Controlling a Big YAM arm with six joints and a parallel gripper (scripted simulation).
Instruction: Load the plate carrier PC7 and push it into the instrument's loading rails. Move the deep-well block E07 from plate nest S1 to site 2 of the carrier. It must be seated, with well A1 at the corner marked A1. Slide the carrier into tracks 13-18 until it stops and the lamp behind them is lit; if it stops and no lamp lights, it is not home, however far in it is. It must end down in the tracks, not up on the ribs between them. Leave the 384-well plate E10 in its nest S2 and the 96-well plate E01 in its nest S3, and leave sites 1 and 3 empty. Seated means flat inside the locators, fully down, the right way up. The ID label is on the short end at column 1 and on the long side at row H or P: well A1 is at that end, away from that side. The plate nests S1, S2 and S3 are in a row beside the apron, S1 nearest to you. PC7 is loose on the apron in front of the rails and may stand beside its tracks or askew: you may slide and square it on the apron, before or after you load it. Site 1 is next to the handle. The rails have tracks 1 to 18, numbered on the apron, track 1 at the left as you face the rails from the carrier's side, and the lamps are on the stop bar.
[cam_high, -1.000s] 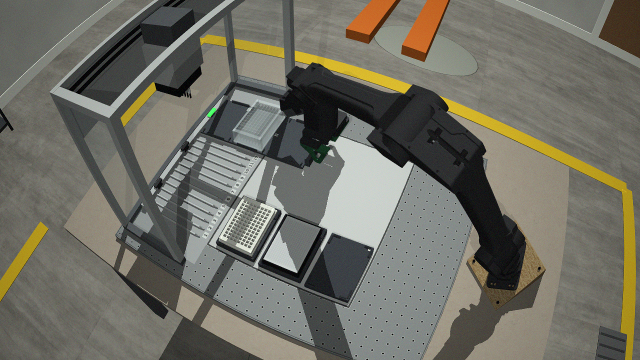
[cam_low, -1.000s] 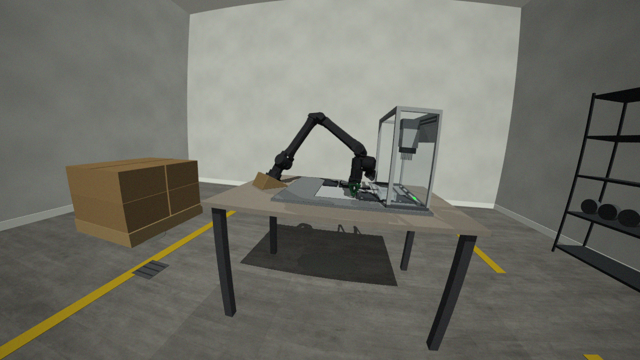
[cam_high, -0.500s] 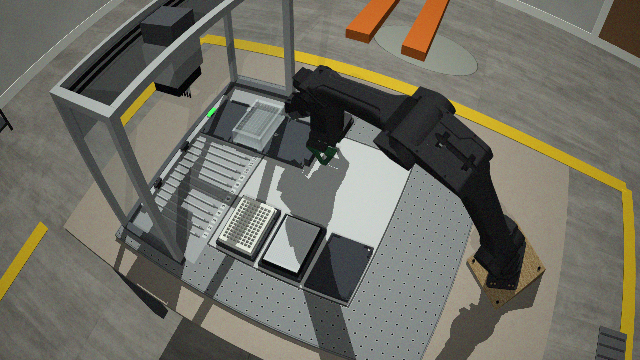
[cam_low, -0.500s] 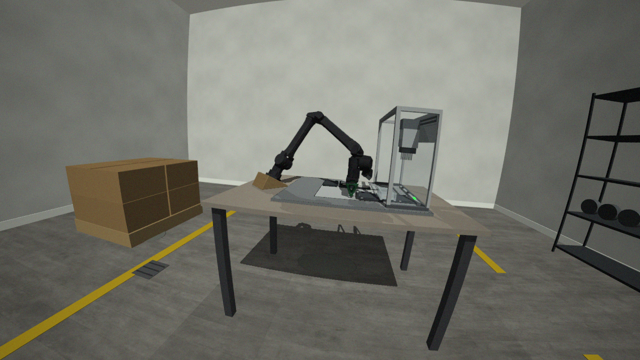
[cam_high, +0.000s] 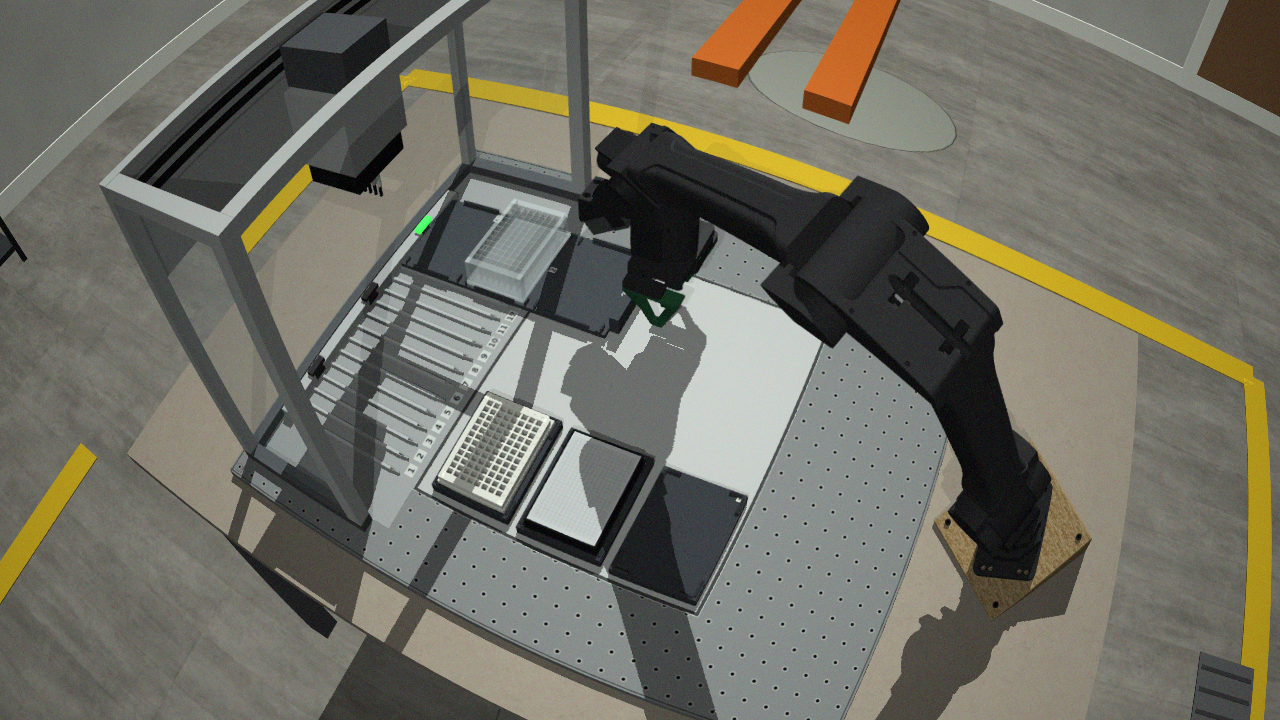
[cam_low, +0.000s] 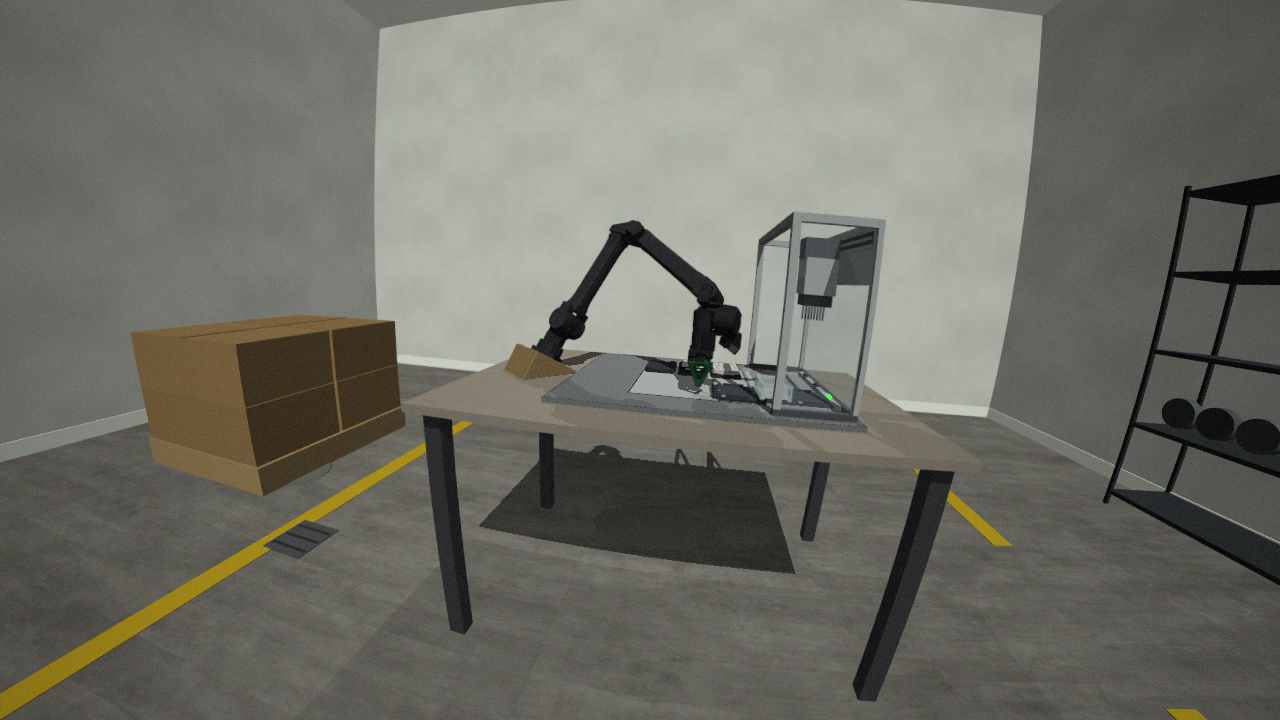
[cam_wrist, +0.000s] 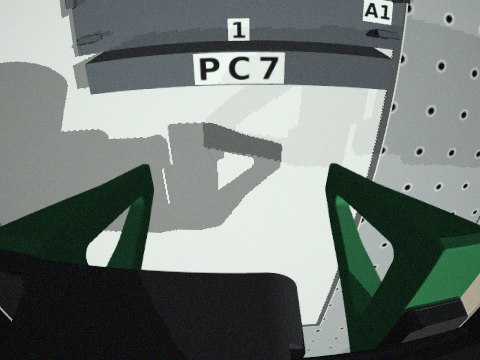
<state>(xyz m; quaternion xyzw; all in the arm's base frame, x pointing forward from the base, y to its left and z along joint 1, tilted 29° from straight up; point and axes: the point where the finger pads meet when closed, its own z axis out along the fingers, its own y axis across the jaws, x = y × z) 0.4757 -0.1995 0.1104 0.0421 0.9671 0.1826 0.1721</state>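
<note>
Green-fingered parallel gripper is spread wide, holding nothing, hovering over the white apron just short of the handle end of the flat dark-grey plate carrier PC7; not touching it.

Clear deep-well block E07 sits on the carrier's middle site, i.e. site 2. Carrier is far into the rails, and a small green lamp is lit on the stop bar. Looks home, though I can't confirm tracks 13-18 from the nos. on the apron.

Risks from here:
- Any fwd nudge w/ the open fingers could ride the carrier up onto a rib or skew it.
- A low retreat could clip the handle and drag it back; lamp drops out.
- A1 corner of E07 not readable from these views; orientation unverified.
- Swing toward the white 96-well plate E01 or the fine-grid 384-well plate E10 could unseat them.
</note>
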